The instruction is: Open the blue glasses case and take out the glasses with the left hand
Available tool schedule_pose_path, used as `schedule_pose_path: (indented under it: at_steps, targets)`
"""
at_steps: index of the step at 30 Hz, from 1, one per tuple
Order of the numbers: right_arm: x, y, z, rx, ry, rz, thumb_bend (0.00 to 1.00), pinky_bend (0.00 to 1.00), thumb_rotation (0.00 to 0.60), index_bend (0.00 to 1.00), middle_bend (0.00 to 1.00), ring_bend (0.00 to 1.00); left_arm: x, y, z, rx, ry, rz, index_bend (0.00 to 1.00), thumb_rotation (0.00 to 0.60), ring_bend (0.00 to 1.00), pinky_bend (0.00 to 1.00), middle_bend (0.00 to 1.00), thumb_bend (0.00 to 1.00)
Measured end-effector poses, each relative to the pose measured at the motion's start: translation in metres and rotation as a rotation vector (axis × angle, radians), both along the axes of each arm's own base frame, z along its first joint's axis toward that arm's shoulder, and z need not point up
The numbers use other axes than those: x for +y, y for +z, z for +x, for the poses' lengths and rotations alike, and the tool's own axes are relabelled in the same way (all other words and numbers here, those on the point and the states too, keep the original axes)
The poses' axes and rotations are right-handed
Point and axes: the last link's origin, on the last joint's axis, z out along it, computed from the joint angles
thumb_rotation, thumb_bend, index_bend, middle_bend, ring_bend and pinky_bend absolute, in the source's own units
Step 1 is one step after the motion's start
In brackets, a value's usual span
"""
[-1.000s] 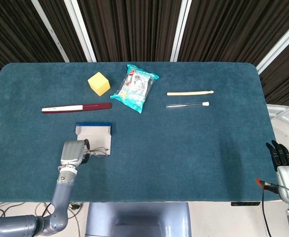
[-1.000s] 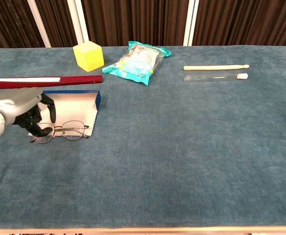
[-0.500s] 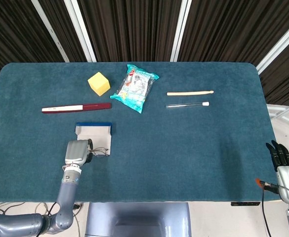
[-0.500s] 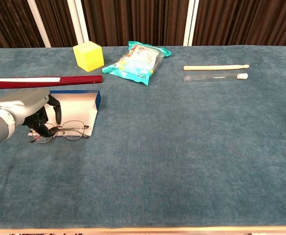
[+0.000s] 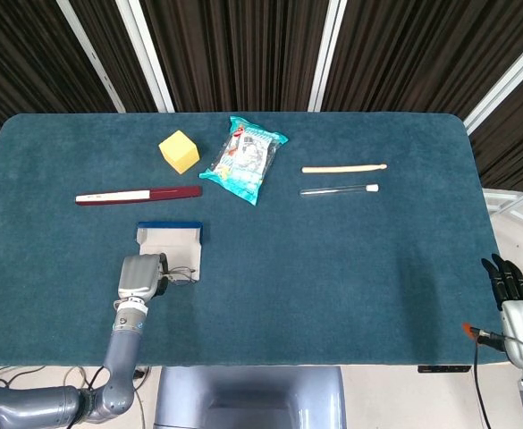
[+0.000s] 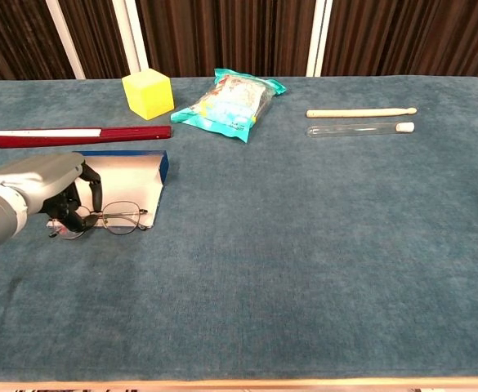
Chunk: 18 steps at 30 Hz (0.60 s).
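The left hand [image 6: 46, 192], advanced a little, pinches the thin wire-framed glasses [image 6: 104, 220] across the front edge of the open blue-edged white glasses case [image 6: 132, 171] on the teal tabletop [image 6: 304, 245]; removal looks nearly complete.

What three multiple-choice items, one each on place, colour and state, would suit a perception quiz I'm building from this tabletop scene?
1. Where is the yellow foam cube?
A. Beside the clear test tube
B. Left of the teal snack packet, near the table's far edge
C. Inside the case

2. What colour is the rim of the open white-lined glasses case?
A. Blue
B. Green
C. Orange

3. How are the thin wire-framed glasses now?
A. Shut inside the case
B. Lifted high above the table
C. At the case's front edge, with the left hand curled over one lens

Answers: 1 B, cube and packet lie side by side there. 2 A, a blue strip edges it. 3 C, the chest view shows it.
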Motion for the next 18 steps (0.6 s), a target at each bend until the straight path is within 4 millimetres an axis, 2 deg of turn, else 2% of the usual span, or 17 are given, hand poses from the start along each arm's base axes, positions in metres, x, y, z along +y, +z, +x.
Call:
schedule_pose_path:
  at_steps: [18]
  targets:
    - [-0.0002, -0.0001, 0.0002, -0.002, -0.003, -0.001, 0.18, 0.18, 0.6, 0.0, 0.0, 0.0, 0.0027, 0.0021, -0.0031, 0.009, 0.008, -0.001, 0.56, 0.6, 0.99, 1.0, 1.0, 0.4]
